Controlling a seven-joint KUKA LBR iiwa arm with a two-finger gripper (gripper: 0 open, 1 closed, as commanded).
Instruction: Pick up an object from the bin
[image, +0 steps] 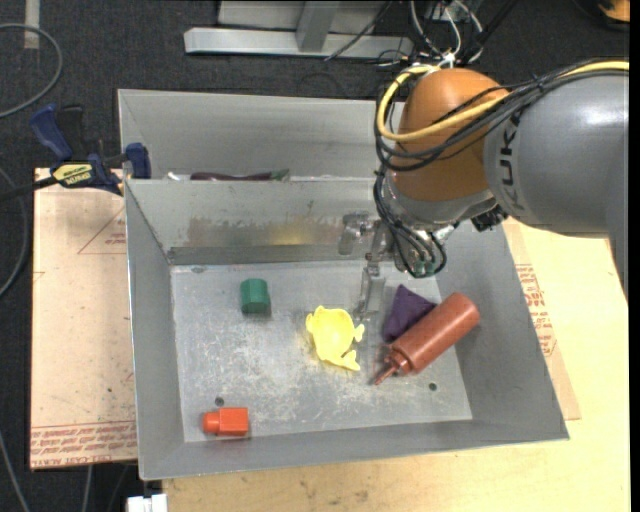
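Gripper (367, 312) is down near the middle of the bin (200, 370), fingers pinched narrow with nothing between them, tip just beside the right edge of the yellow crumpled toy (332, 336). A purple piece (403, 306) and a brown bottle (432, 337) lie just right of it, touching each other. Green block (255, 297) sits well left, and 1 orange block (228, 422) is in the near-left corner.

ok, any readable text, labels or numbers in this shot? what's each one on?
"KU": dark letters on the grey arm, running sideways; the rest of the word is cut off.
Brown bottle, green block, orange block, yellow lump, purple piece: no writing that can be read.
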